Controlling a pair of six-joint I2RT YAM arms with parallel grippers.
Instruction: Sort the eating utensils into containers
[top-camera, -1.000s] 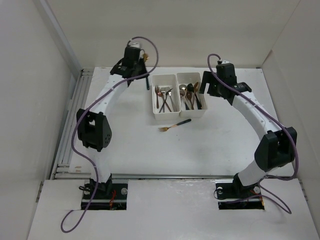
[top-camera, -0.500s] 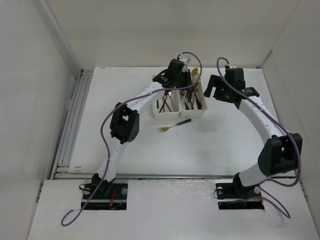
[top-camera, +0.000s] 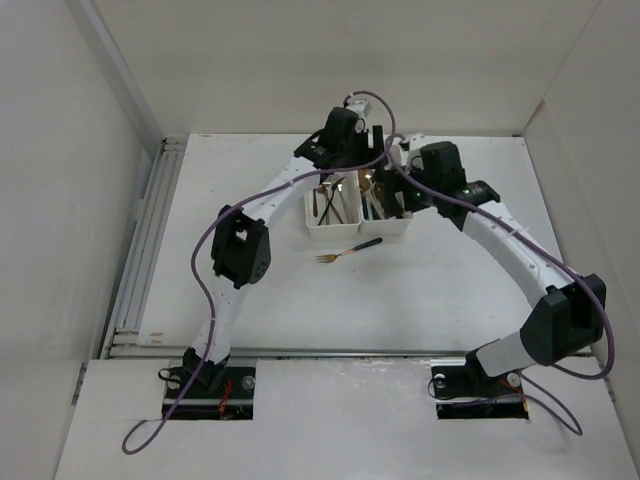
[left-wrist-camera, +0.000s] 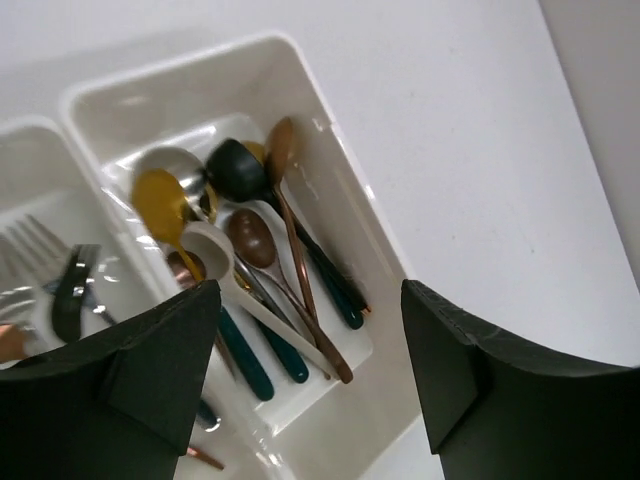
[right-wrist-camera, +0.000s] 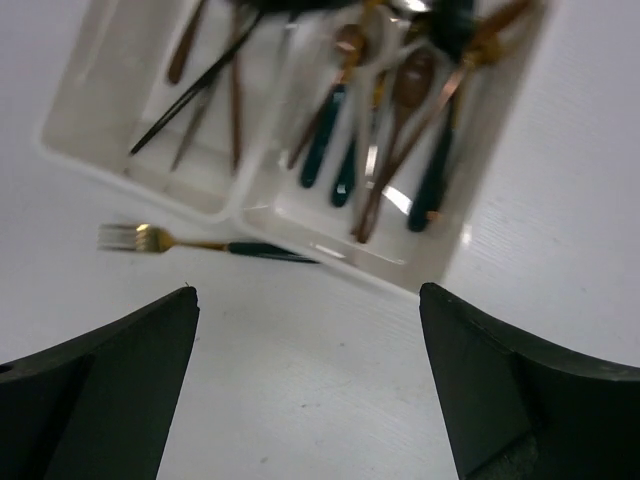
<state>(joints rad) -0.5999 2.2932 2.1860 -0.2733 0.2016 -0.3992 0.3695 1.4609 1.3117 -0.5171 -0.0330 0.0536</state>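
Two joined white containers stand at the back middle: the left bin (top-camera: 331, 231) holds forks (left-wrist-camera: 35, 245), the right bin (top-camera: 390, 226) holds spoons (left-wrist-camera: 250, 235) in gold, copper and black with dark handles. My left gripper (top-camera: 376, 140) hovers open above the right bin (left-wrist-camera: 335, 175), with nothing between its fingers (left-wrist-camera: 150, 370). A gold fork with a dark handle (top-camera: 350, 250) lies on the table just in front of the bins, also seen in the right wrist view as the fork (right-wrist-camera: 200, 243). My right gripper (top-camera: 404, 196) hangs open and empty over the right bin's right side.
White walls close in the table on the left, back and right. A metal rail (top-camera: 145, 250) runs along the left edge. Both arms cross over the bins at the back; bare table (top-camera: 400, 300) lies in front of the fork.
My left arm swung right from the back left to over the right bin and its jaws opened; the utensil it carried has left them. My right gripper moved left toward the bins.
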